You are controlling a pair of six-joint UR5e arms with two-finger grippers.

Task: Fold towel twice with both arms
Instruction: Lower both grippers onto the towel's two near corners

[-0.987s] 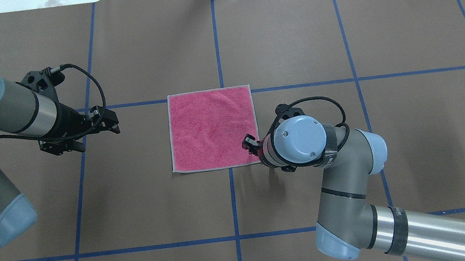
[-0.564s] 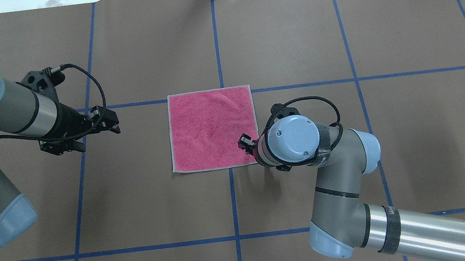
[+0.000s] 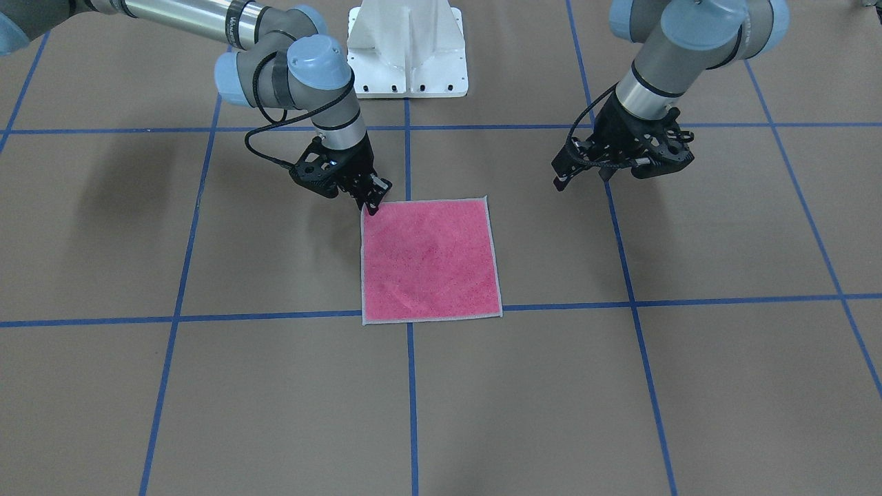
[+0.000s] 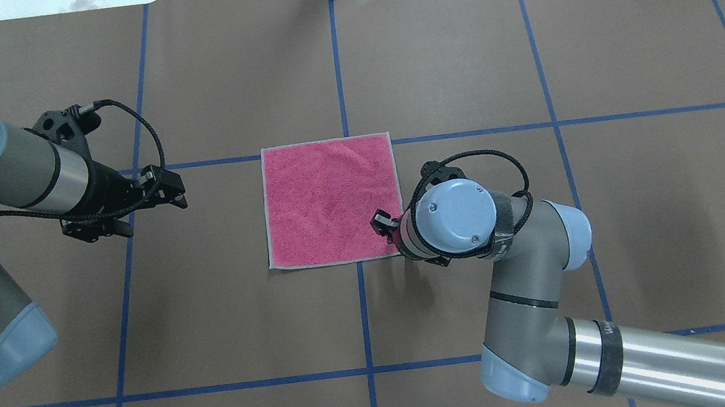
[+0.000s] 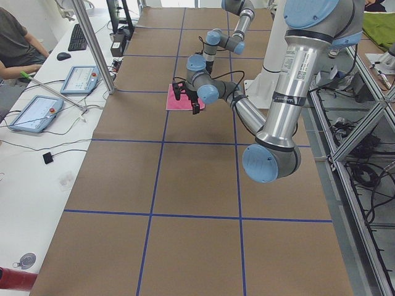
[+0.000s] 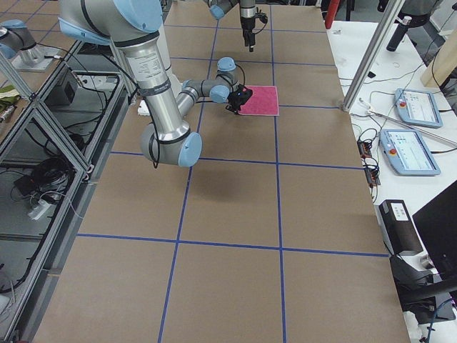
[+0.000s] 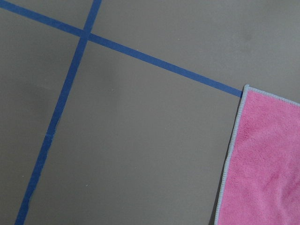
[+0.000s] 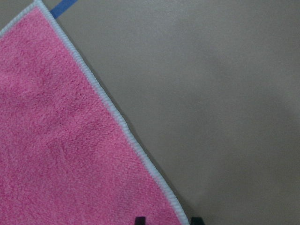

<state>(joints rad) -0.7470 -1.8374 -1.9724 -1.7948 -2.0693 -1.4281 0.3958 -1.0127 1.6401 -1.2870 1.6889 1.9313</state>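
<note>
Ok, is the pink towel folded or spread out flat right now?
Spread flat: the towel lies as one full pink square, light edging visible along all four sides, with no layer turned over.

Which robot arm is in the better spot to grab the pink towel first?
The right one. Its gripper is down at the towel's near right corner, with its fingertips straddling the edge. The left gripper hangs off to the side, not touching the towel.
</note>
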